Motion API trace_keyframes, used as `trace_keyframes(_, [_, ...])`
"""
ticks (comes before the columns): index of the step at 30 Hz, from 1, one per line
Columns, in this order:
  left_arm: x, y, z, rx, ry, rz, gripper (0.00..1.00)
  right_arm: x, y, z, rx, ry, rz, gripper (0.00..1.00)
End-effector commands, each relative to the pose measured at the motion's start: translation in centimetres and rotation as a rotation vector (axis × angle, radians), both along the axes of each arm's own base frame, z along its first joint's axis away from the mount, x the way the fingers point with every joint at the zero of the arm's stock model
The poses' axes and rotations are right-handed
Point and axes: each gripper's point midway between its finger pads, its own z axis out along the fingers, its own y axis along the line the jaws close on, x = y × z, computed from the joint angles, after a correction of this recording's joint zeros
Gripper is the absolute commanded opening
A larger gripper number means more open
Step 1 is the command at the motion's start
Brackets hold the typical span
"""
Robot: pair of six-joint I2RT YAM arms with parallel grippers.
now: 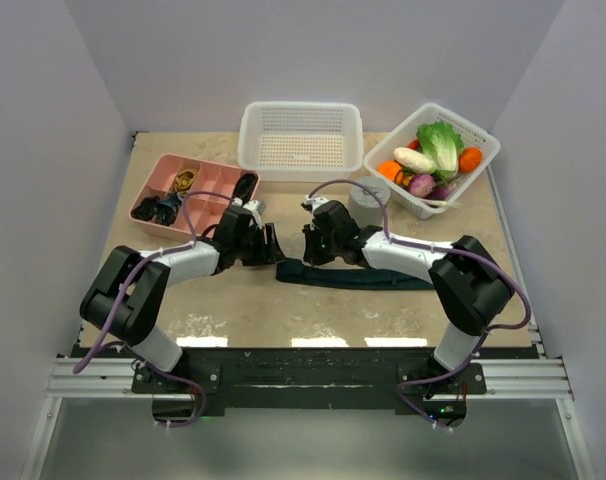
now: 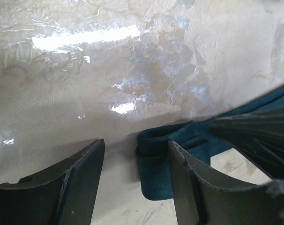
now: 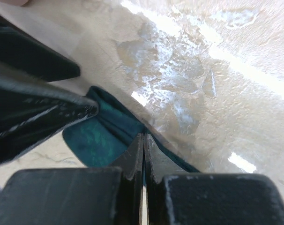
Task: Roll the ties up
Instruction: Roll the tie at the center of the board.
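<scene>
Pretty clearly a robotics lab test cell, not a home. Plain white panels [image 1: 43,150] box in a beige table [image 1: 283,310]. The left arm [image 1: 173,265] and right arm [image 1: 413,255] are bolted to an aluminium rail [image 1: 303,378] at its near edge. Plastic baskets [image 1: 301,106] sit along the far edge.

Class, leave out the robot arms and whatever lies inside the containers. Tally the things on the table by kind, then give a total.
Tie: 1
White baskets: 2
Pink tray: 1
Grey cylinder: 1
Total: 5
</scene>
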Motion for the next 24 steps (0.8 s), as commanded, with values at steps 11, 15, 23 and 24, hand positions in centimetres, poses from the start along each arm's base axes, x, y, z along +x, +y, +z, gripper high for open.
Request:
trace_keyframes(11, [0.4, 1.3, 0.6, -0.019, -0.012, 0.027, 0.65, -1.4, 1.7, 3.5, 0.035, -0.07, 0.065, 0.0])
trace_keyframes(15, [0.2, 0.9, 1.4, -0.052, -0.025, 0.013, 0.66, -1.2, 2.0, 2.6, 0.03, -0.068, 0.063, 0.0])
trace_keyframes(23, [0.0, 0.6, 3.2, -0.113, -0.062, 0.006, 0.68, -1.3, 1.8, -0.2, -0.019, -0.043, 0.068, 0.0])
trace_keyframes(24, [-0.1, 0.5, 3.3, -0.124, -0.063, 0.005, 0.68, -1.3, 1.7, -0.4, -0.025, -0.041, 0.066, 0.0])
